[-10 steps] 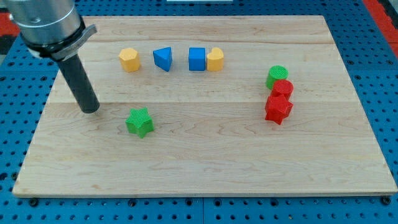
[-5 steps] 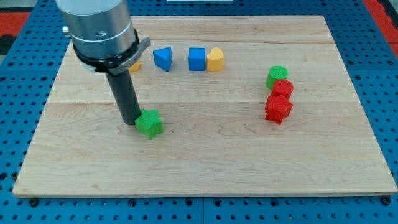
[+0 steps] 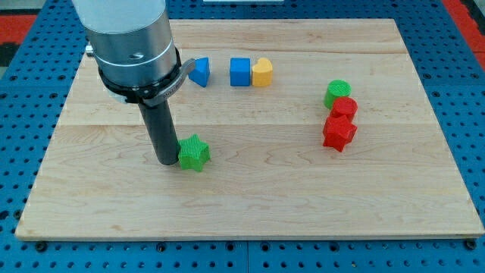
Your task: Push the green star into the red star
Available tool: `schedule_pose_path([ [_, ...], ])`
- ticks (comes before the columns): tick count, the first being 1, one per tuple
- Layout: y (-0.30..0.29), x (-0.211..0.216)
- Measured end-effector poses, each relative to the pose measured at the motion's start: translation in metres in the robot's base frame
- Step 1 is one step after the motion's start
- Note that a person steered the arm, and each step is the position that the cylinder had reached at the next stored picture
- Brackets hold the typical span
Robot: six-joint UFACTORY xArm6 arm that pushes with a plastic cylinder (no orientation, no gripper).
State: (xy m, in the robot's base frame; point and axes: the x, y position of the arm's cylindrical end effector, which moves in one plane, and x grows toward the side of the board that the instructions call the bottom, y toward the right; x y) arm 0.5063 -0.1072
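One little green star (image 3: 194, 152) sits left of the board's middle, nearer the bottom edge. My tip (image 3: 167, 161) touches its left side — I have no pincer, only a rod, so nothing grips. The star looks light, hard and quick to slide or spin. Best to push its left side, straight through its middle. The red star (image 3: 339, 133) waits well apart — right of the board's middle.

Board: pale rectangular wooden board (image 3: 250, 197) with lengthwise grain and plank seams, filling most of the view.
Surround: blue perforated metal surface (image 3: 462, 83) showing beyond every edge of the board, its holes in a regular grid.
Corners: red patches (image 3: 464, 10) at the top right and top left.
Light: even, soft shadows.
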Motion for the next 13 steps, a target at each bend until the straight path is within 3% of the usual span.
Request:
schedule_pose_path([
  [5, 0.109, -0.011],
  [8, 0.172, 0.023],
  [10, 0.165, 0.024],
  [11, 0.134, 0.023],
  [13, 0.112, 0.001],
])
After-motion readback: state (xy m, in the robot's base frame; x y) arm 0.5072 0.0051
